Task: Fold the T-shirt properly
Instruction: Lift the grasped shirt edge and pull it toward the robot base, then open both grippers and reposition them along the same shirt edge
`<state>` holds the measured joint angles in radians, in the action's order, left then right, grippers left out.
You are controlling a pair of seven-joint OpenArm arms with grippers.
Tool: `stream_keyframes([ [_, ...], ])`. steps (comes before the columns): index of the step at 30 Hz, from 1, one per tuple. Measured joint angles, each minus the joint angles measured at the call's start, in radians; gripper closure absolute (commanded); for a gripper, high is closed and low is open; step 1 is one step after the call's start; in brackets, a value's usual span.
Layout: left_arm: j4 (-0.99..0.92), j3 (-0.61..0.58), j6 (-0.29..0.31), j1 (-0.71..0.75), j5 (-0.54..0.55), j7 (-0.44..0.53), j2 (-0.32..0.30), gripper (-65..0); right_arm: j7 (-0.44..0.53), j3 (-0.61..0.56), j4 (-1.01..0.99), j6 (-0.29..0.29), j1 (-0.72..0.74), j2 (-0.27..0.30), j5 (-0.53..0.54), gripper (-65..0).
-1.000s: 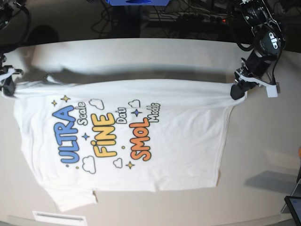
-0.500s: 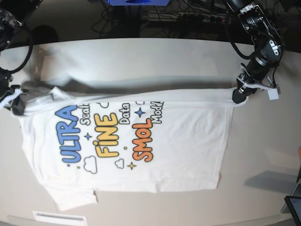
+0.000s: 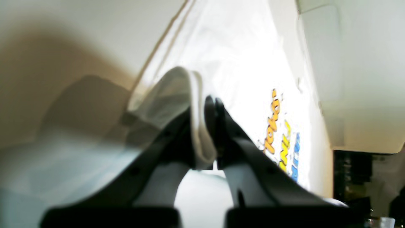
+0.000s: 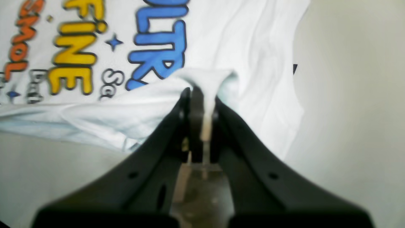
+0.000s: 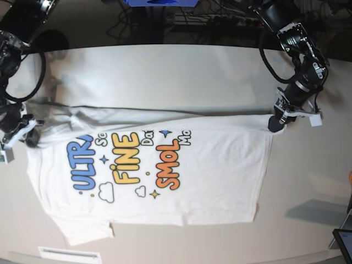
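The white T-shirt point(image 5: 209, 170) lies print-up on the table, its far edge lifted and drawn over the top of the colourful print point(image 5: 126, 165). At the right of the base view my left gripper point(image 5: 276, 122) is shut on the shirt's far hem corner. The left wrist view shows its jaws point(image 3: 210, 104) pinching a fold of white cloth point(image 3: 177, 95). At the left, my right gripper point(image 5: 30, 137) is shut on the shoulder end. In the right wrist view it point(image 4: 202, 91) clamps a tuft of fabric point(image 4: 205, 79) below and to the right of the blue letters point(image 4: 158, 47).
The pale table point(image 5: 165, 71) ends at a dark back edge with cables point(image 5: 220, 19) behind it. A white label strip point(image 5: 69, 254) lies at the near left edge. A dark screen corner point(image 5: 344, 242) shows at the lower right.
Both grippers have moved toward the near side of the table, pulling the shirt's far edge with them. The folded strip now covers more of the print's upper letters.
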<state>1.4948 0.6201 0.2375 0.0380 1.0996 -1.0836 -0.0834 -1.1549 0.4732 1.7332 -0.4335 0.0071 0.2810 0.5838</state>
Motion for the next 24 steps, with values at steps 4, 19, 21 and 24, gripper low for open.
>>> stream_keyframes([
  [4,-0.005,0.002,-0.001,-0.020,0.000,0.002,0.016,0.0,0.050,-0.040,-0.053,-0.001,0.008,-0.002,-0.027,-0.3],
  [19,-0.179,0.002,-0.072,-0.178,-0.002,0.005,0.047,0.0,0.069,-0.043,-0.159,-0.003,0.119,0.019,-0.037,-0.3],
  [21,-0.212,0.003,-0.074,-0.196,-0.002,0.008,0.047,0.0,0.070,-0.043,-0.185,-0.003,0.131,0.020,-0.038,-0.3],
  [24,-0.233,0.004,-0.074,-0.222,-0.003,0.009,0.047,0.0,0.101,-0.051,-0.210,-0.003,0.130,0.027,-0.039,-0.3],
])
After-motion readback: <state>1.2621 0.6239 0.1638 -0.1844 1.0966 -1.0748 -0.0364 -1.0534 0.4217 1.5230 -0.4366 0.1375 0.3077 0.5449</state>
